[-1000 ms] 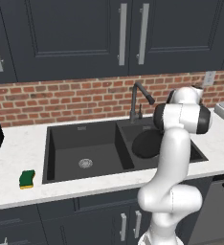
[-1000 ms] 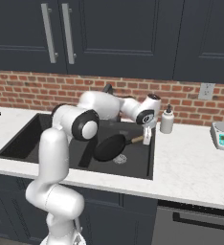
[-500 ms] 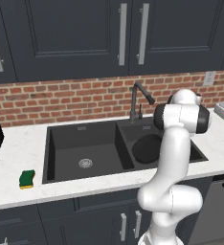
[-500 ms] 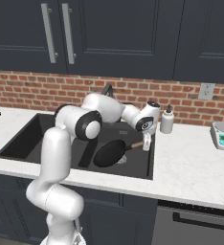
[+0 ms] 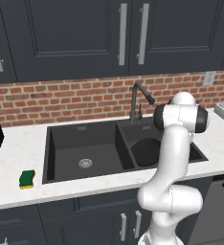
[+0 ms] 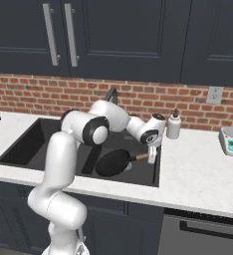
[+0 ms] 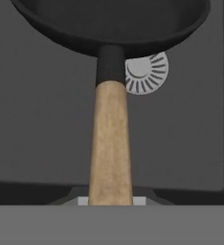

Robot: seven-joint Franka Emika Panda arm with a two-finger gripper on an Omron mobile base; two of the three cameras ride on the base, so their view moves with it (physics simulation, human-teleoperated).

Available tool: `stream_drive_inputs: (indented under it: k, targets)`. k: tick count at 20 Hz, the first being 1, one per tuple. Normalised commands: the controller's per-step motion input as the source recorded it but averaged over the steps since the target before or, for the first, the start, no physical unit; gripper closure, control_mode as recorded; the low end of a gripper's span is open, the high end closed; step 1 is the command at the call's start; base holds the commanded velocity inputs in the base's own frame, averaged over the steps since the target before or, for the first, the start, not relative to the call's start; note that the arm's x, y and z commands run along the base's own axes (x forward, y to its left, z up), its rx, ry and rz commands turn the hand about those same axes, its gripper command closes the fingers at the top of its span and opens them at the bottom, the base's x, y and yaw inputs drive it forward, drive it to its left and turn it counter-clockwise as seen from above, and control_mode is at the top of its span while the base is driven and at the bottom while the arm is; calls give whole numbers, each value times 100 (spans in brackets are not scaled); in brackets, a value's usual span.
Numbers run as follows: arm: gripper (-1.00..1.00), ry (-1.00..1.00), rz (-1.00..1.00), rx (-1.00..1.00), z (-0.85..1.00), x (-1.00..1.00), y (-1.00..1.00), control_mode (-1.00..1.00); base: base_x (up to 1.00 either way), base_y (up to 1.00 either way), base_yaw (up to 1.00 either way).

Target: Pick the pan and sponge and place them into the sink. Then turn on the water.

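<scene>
Pan point(image 6: 113, 162) inside the sink's point(image 6: 156, 172) right basin, handle clamped in gripper point(image 6: 152, 155), rim nearby.

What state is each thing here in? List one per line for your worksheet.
pan: held by its wooden handle, over the sink's right basin.
gripper: shut on the pan.
sponge: lying on the counter, left of the sink.
sink: left basin holds nothing.
faucet: no water running.
</scene>
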Motion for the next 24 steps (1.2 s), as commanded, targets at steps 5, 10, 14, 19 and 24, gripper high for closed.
stream_drive_inputs:
  k: [5, 10, 14, 19, 24]
  targets:
    - [100, 0, 0, 0, -25, 9, 1, -100, 0, 0, 0]
    - [100, 0, 0, 0, -9, 12, 0, -100, 0, 0, 0]
    - [100, 0, 0, 0, -5, 5, 0, -100, 0, 0, 0]
    - [100, 1, 0, 0, -10, 0, 0, -100, 0, 0, 0]
    - [-100, 0, 0, 0, -1, 0, 0, -100, 0, 0, 0]
